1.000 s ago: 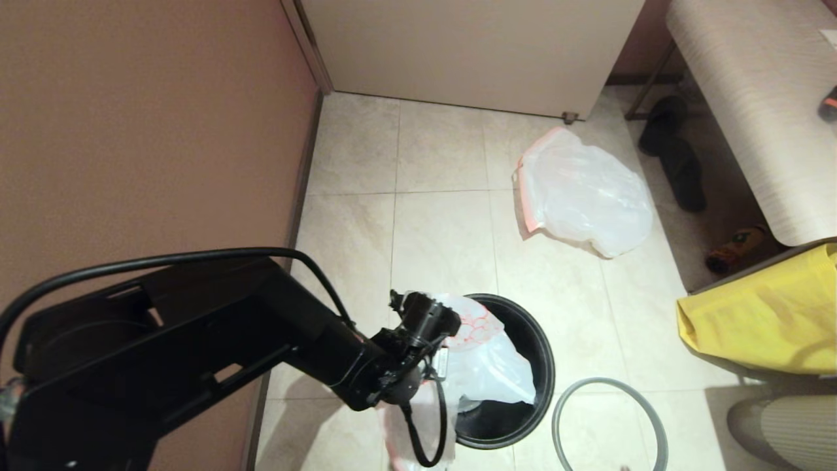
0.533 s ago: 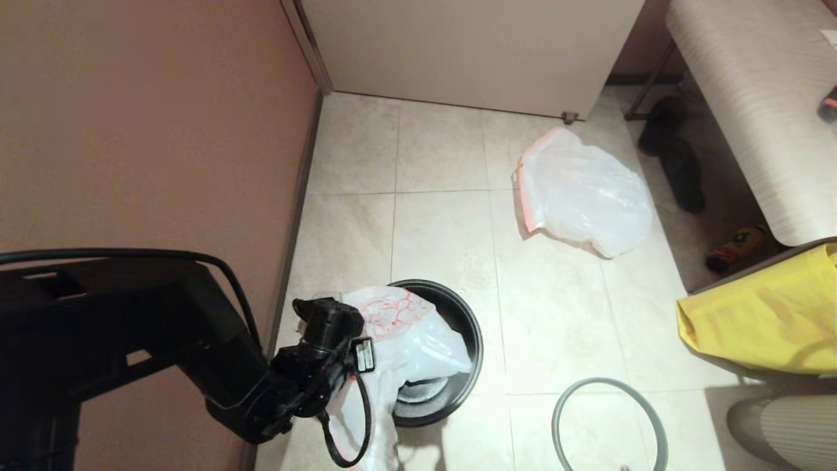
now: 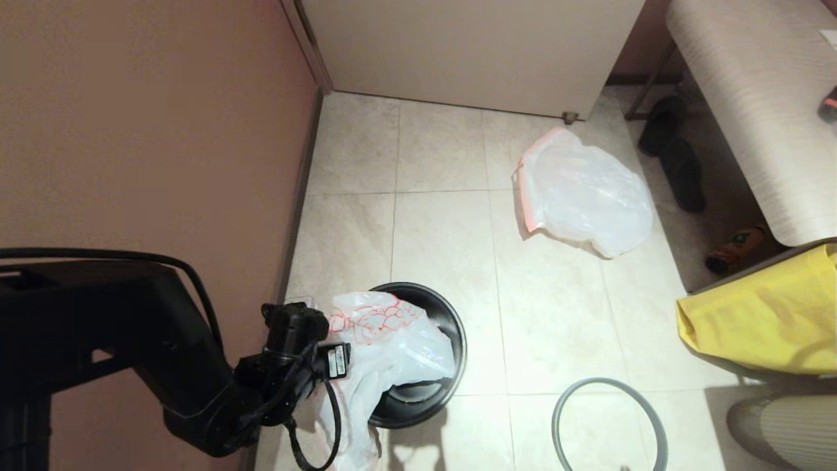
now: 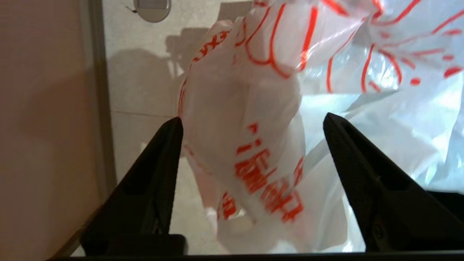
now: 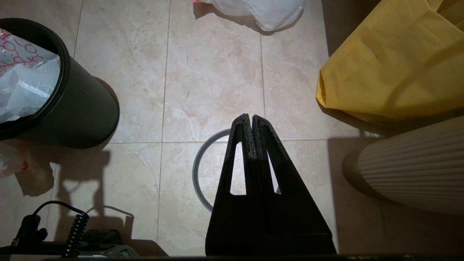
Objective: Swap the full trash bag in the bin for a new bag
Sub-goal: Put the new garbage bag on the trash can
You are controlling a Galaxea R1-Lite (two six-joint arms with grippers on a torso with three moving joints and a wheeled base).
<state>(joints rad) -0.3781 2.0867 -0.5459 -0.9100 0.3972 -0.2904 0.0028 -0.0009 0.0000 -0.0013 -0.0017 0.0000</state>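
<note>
The new bag [image 3: 386, 340] drapes over the wall-side rim of the bin [image 3: 454, 333], directly ahead of the released left gripper [image 4: 250, 123], whose spread jaws flank its printed fold.

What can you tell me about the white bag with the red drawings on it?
The new bag is thin, see-through white plastic, crinkly, with a red line drawing and red Chinese characters. It is draped over the wall-side rim of the black bin: part is inside, part spills out onto the floor tiles. The bin's shiny bottom shows under it, so it is not spread out yet. The left gripper is at it, fingers wide apart with a fold of the bag between them, not pinched.
</note>
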